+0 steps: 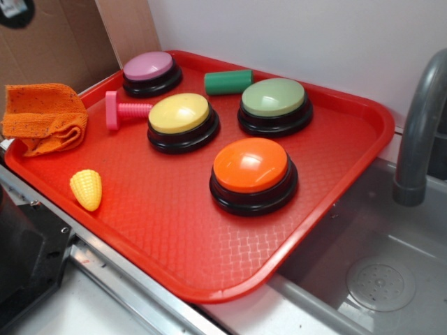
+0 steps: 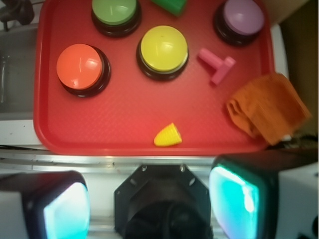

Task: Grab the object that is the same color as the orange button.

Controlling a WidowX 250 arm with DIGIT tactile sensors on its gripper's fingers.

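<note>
An orange knitted cloth [image 1: 45, 117] with dark specks lies crumpled on the left rim of the red tray [image 1: 174, 230]; in the wrist view the cloth [image 2: 269, 108] is at the right. The orange button [image 1: 252, 172] with a glossy dome and black base stands mid-tray, seen at the left in the wrist view [image 2: 82, 68]. My gripper [image 2: 149, 201] is open and empty, high above the tray's near edge, its two fingers wide apart at the bottom of the wrist view. The gripper does not show in the exterior view.
On the tray stand a yellow button [image 1: 182, 121], a green button [image 1: 274, 105] and a purple button [image 1: 151, 72]. A pink bolt toy [image 1: 123, 109], a green cylinder [image 1: 228, 82] and a small yellow toy corn [image 1: 86, 188] lie there. A grey faucet [image 1: 419, 132] rises over the sink at right.
</note>
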